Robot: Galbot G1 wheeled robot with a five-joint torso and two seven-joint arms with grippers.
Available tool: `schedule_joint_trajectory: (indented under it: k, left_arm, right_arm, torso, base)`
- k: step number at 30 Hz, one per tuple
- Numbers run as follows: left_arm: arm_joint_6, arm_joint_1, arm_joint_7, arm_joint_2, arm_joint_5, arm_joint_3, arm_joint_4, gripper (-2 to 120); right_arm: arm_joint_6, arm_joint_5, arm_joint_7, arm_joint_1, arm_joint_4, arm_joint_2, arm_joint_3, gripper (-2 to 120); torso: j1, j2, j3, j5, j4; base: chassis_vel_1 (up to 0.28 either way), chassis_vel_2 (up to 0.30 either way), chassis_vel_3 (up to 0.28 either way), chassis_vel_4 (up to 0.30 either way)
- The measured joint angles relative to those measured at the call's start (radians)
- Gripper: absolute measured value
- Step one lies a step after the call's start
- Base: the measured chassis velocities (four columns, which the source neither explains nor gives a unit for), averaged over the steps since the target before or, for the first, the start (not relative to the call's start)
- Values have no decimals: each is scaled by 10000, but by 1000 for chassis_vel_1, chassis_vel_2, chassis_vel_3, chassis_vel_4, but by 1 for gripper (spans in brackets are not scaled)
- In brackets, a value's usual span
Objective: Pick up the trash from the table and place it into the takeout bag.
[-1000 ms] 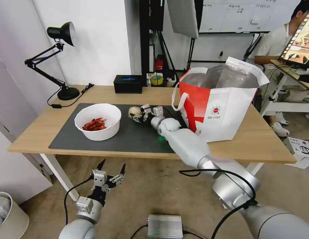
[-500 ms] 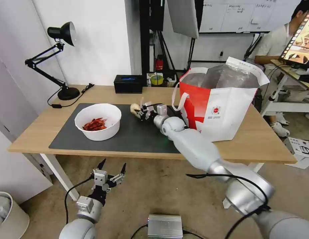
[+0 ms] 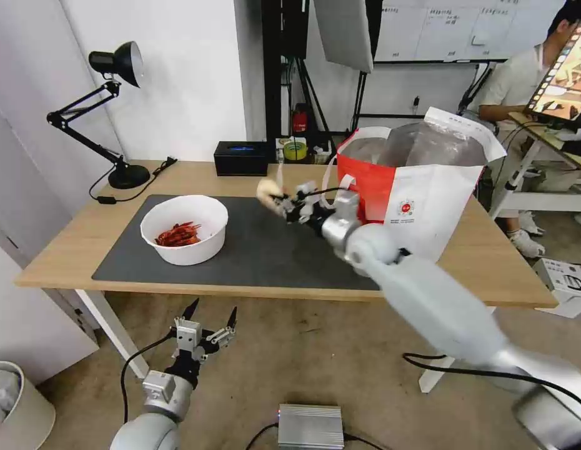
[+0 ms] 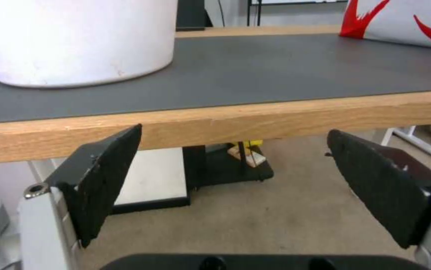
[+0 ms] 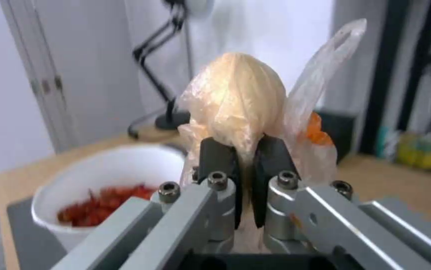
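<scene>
1. Right gripper (image 3: 279, 199) (image 5: 244, 157): raised above the dark grey mat (image 3: 253, 250), toward the mat's rear edge; its black fingers (image 5: 218, 159) are pressed together on a balled cloudy plastic wrap (image 3: 267, 187) (image 5: 240, 101), which is clear of the mat. A loose clear flap and a small orange patch show on the wrap in the right wrist view.
2. Left gripper (image 3: 209, 324) (image 4: 235, 187): hangs below and in front of the front edge of the light wooden rectangular table (image 3: 490, 262) (image 4: 275, 116), over the floor; black fingers (image 4: 108, 176) spread wide, holding nothing.
3. White round bowl (image 3: 184, 229) (image 4: 75, 37) (image 5: 110, 168): stands on the left part of the mat, red scraps (image 3: 177, 234) (image 5: 100, 210) inside.
4. Large white-and-red insulated takeout bag (image 3: 415, 206) (image 4: 405, 22): upright on the right half of the table, its base at the mat's right edge; mouth open with silver foil lining showing, white strap handle (image 3: 331, 181) hanging on the side nearest the gripper, round red logo on the front. The held wrap is well to the left of the handle.
5. Black desk lamp (image 3: 109, 112): at the rear left corner of the table.
6. Black box (image 3: 241, 157): along the rear edge, behind the mat.
</scene>
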Motion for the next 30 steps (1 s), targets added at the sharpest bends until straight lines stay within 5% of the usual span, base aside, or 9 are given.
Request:
schedule_joint_trajectory:
  k: [6, 14, 30]
  left_arm:
    - [12, -25, -2, -76, 151, 98, 19, 100]
    - [40, -101, -8, -64, 163, 162, 41, 100]
    - [68, -24, 66, 86, 117, 84, -154, 100]
  right_arm:
    - [-722, 984, 1087, -90, 1834, -1586, 1700, 3]
    - [-2155, 1427, 2711, -5, 1810, -2759, 2891, 3]
    - [-3982, 2550, 4633, 938, -133, -2478, 2606, 3]
  torso:
    - [0, 1, 0, -1, 1]
    - [1, 0, 0, -1, 0]
    - [2, 0, 2, -4, 3]
  base:
    - [0, 0, 0, 0]
    - [0, 0, 0, 0]
    - [0, 0, 0, 0]
